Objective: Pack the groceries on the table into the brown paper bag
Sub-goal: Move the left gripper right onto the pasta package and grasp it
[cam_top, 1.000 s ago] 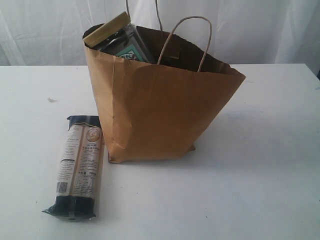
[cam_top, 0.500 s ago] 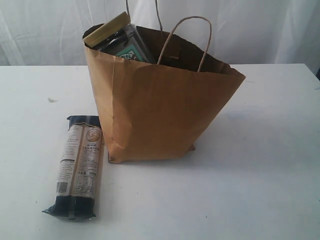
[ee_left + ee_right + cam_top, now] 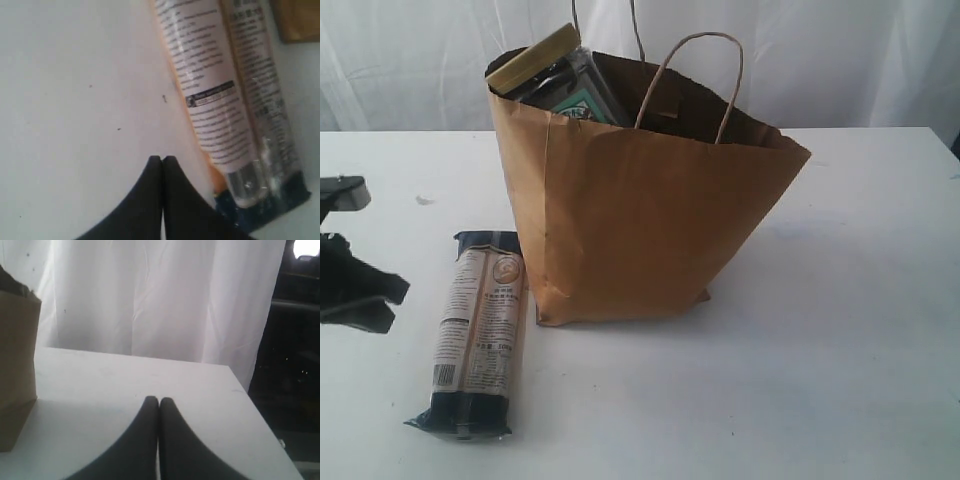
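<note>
the brown paper bag (image 3: 640,220) stands upright and open-mouthed on the white table (image 3: 840,380), its loop handles (image 3: 692,80) raised clear of the opening so that things can drop in from above. a tan-lidded nut jar (image 3: 542,70) is already inside, at the bag's left rear corner. it leans with its lid up and away from the bag's middle and pokes above the rim, probably propped against the paper wall.

the long dark-blue and beige packet (image 3: 480,335) is the only grocery seen outside. it lies flat on the table just beside the bag's left face. its long axis runs roughly along that face, one dark-blue end level with the bag's base and the other well out in front of it, toward the exterior camera. its printed side faces up.

the left gripper (image 3: 162,162) is near the packet on the side away from the bag, close to one dark end and not touching it. its jaws are pressed together on nothing, so they would have to spread before a grasp across the packet's narrow width. the right gripper (image 3: 159,402) waits on the bag's other side, also closed and empty, likely keeping out of the way.
</note>
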Robot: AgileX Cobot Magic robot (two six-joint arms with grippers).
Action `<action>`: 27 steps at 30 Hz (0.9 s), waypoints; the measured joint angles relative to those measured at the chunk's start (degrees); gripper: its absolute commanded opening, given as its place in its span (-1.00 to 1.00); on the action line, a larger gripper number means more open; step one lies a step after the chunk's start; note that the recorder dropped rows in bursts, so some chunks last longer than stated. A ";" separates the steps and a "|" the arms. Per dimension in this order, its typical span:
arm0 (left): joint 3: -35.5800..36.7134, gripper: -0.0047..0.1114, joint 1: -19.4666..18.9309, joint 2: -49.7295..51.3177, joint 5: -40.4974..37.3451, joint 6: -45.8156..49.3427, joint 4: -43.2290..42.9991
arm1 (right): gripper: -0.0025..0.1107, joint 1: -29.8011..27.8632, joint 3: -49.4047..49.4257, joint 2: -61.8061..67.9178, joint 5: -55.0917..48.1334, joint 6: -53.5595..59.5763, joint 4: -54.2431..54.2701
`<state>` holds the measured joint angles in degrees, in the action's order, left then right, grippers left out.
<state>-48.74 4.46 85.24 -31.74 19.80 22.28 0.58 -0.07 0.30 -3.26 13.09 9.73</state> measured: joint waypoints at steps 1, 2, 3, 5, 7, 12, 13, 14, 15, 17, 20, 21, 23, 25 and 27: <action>-2.82 -0.92 0.00 0.27 -2.78 -0.11 0.00 | -0.96 0.00 0.00 0.00 1.30 0.00 0.00; -4.61 -0.92 0.00 0.27 -4.98 -0.46 0.00 | -0.96 0.00 0.00 0.00 2.13 0.00 0.00; -6.71 -0.92 0.12 0.27 -6.42 -0.87 0.10 | -0.96 0.00 0.00 0.00 2.81 0.00 0.00; -10.11 -0.89 0.74 0.27 -6.51 -1.27 0.10 | -0.96 0.00 0.00 0.00 2.94 0.00 0.00; -12.21 -0.71 2.11 0.84 -3.14 -1.27 -0.14 | -0.96 0.00 0.00 0.00 1.58 0.00 0.00; -13.05 0.34 6.65 6.36 11.17 -1.27 -0.56 | -0.96 0.00 0.00 0.00 -2.62 0.00 0.00; -13.05 0.53 7.49 7.98 14.09 -1.27 -0.69 | -0.96 0.00 0.00 0.00 -3.32 0.00 0.00; -13.05 0.75 8.09 9.15 16.47 -1.27 -0.69 | -0.96 0.00 0.00 0.00 -3.98 0.00 0.00; -13.05 0.90 8.71 10.35 19.21 -1.27 -0.69 | -0.96 0.00 0.00 0.00 -5.05 0.00 0.00; -13.05 0.89 9.40 11.76 23.54 -1.27 -0.69 | -0.96 0.00 0.00 0.00 -6.83 0.00 0.00; -13.05 0.89 9.57 12.60 27.34 -1.57 -0.69 | -0.96 0.00 0.00 0.00 -8.97 0.00 0.00; -13.05 0.89 9.57 12.70 27.75 -1.91 -0.69 | -0.96 0.00 0.00 0.00 -9.45 0.00 0.00; -13.05 0.89 9.57 12.70 26.92 -3.35 -0.69 | -0.96 0.00 0.00 0.00 -10.07 0.00 0.00; -13.05 0.89 9.57 13.06 25.06 -5.09 0.01 | -0.96 0.00 0.00 0.00 -10.22 0.00 0.00; -13.05 0.89 9.57 13.95 22.82 -7.12 0.55 | -0.96 0.00 0.00 0.00 -10.31 0.00 0.00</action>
<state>-61.79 14.02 99.19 -8.92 12.68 22.83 0.58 -0.07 0.30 -13.57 13.09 9.73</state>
